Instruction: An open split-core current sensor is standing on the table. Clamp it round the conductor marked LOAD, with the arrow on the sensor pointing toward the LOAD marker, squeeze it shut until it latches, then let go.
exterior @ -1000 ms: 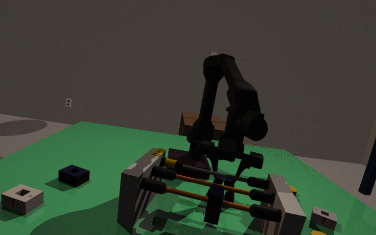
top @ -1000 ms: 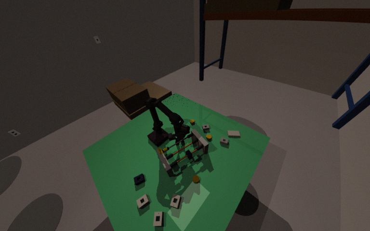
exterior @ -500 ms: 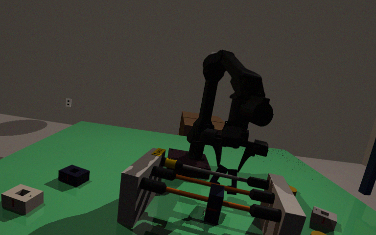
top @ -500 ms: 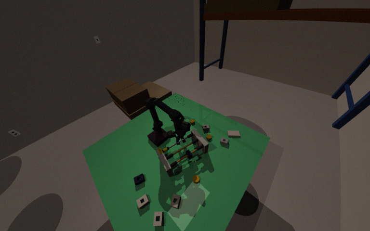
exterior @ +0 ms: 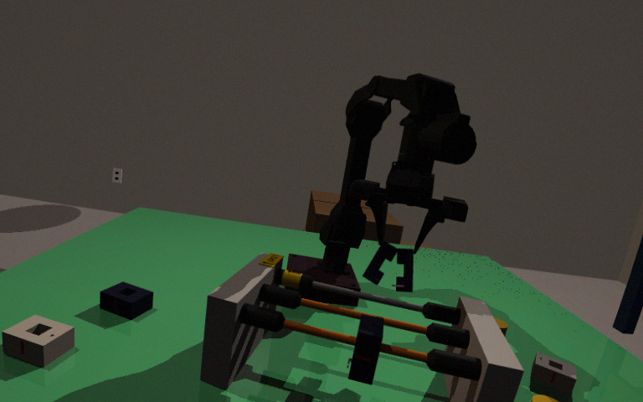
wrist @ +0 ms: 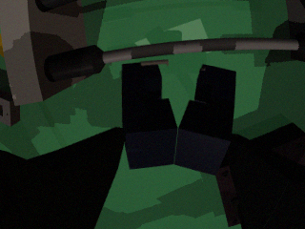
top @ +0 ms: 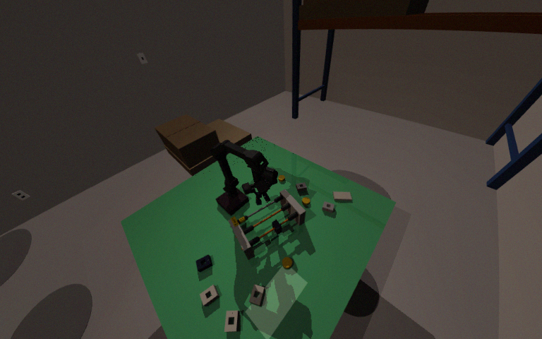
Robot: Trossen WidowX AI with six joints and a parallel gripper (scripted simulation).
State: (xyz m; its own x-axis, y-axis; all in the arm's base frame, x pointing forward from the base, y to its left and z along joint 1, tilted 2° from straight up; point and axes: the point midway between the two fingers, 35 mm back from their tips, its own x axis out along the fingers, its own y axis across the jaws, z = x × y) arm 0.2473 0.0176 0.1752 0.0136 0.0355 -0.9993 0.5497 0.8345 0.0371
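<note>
Exterior view: the gripper [exterior: 395, 237] hangs at center frame with the open sensor [exterior: 391, 267] clamped between its fingers, lifted above the table [exterior: 156, 246] just behind the fixture [exterior: 223, 322]. The sensor's 2 dark halves spread in a V below the fingers. In the wrist view the sensor [wrist: 174, 124] fills the center, and the grey conductor [wrist: 197, 46] crosses the upper part of the frame above its open ends, apart from them. That conductor [exterior: 365, 295] carries a yellow band [exterior: 291, 278] at its left end beside a yellow tag [exterior: 270, 259], likely the LOAD marker. Another dark sensor [exterior: 366, 348] already sits on the front orange conductor [exterior: 346, 337].

Judged progress: picked up only. Left to do: set the halves round the grey conductor, check the arrow, which I cannot see, squeeze to latch, release.
</note>
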